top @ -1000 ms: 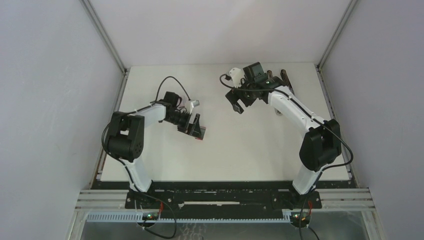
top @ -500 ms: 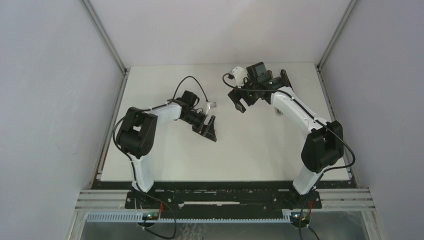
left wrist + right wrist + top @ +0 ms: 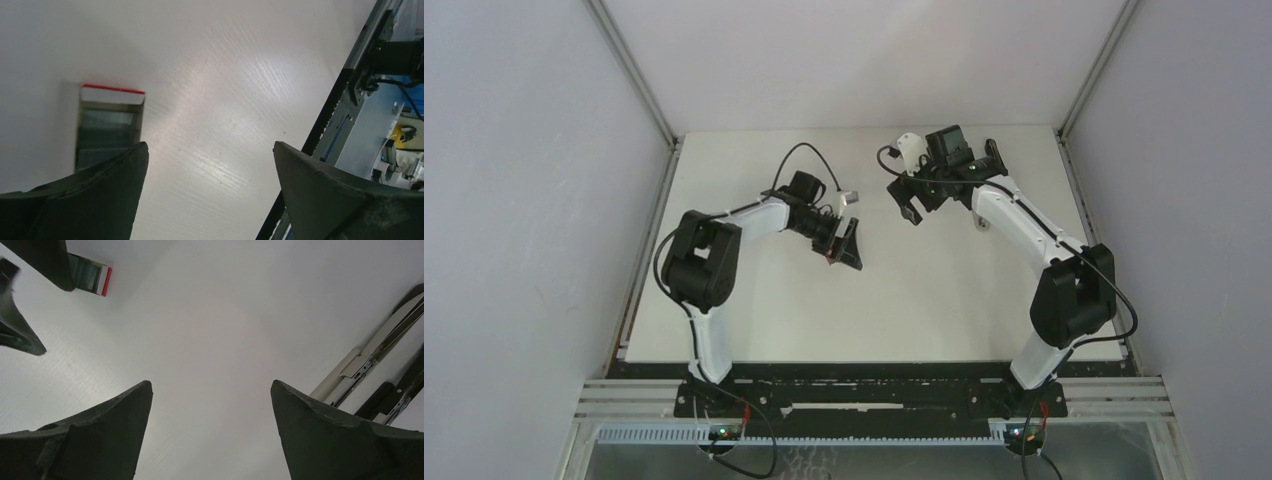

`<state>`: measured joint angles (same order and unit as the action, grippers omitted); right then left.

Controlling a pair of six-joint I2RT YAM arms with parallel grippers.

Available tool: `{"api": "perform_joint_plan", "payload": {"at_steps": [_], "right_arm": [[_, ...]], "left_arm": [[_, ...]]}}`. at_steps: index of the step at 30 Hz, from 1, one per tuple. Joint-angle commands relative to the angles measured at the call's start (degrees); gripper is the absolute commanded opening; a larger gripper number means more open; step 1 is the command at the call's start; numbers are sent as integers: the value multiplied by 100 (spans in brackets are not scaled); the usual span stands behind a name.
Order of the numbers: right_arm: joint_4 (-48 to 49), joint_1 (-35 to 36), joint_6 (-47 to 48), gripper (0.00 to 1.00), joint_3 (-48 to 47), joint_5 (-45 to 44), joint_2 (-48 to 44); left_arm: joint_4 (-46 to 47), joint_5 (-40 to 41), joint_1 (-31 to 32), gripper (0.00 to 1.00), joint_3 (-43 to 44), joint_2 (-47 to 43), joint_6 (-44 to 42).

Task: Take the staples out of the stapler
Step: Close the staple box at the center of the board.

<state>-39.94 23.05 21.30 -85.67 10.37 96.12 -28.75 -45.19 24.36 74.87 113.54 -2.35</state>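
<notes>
Two staplers lie side by side at the right edge of the right wrist view, one cream and one black, each with a silvery channel. In the top view they lie at the back right, mostly hidden by the right arm. I cannot make out any staples. My right gripper (image 3: 210,382) is open and empty over bare table, left of the staplers (image 3: 909,206). My left gripper (image 3: 210,145) is open and empty near the table's middle (image 3: 846,246).
A small flat white-and-red box (image 3: 109,125) lies on the table beside my left gripper's left finger. It also shows in the right wrist view (image 3: 93,278) and as a red speck in the top view (image 3: 829,260). The table's front rail (image 3: 345,85) is at the right.
My left gripper has swung right and farther from the base, toward the table's middle, staying open. My right gripper has shifted slightly right, also open.
</notes>
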Motion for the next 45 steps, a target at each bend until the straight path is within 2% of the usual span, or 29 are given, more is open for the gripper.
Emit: {"api": "perform_joint_plan", "payload": {"at_steps": [1,8,14,18,21,26,34,45], "right_arm": [[250,-35,67,89,6,35,-286],[250,55,103,89,-3,12,-187],[250,146,116,89,19,-15,-137],[250,193,144,89,32,-82,-144],[252,201,150,89,41,-104,-154],[263,213,154,89,59,-136,-118],[259,306,169,90,68,-157,-30],[259,466,244,90,68,-293,-37]], "left_arm": [[-87,-204,-626,100,472,-714,-14],[-232,135,-1698,100,1586,-659,188],[-765,546,-2241,100,3314,377,12],[-1347,327,-2397,100,4542,1348,-42],[-1630,131,-2405,100,5079,1902,-27],[-1550,-198,-2414,100,5290,2395,299],[-801,-15,-2471,100,5161,2504,909],[-963,19,-2478,100,5168,2786,1034]]}}
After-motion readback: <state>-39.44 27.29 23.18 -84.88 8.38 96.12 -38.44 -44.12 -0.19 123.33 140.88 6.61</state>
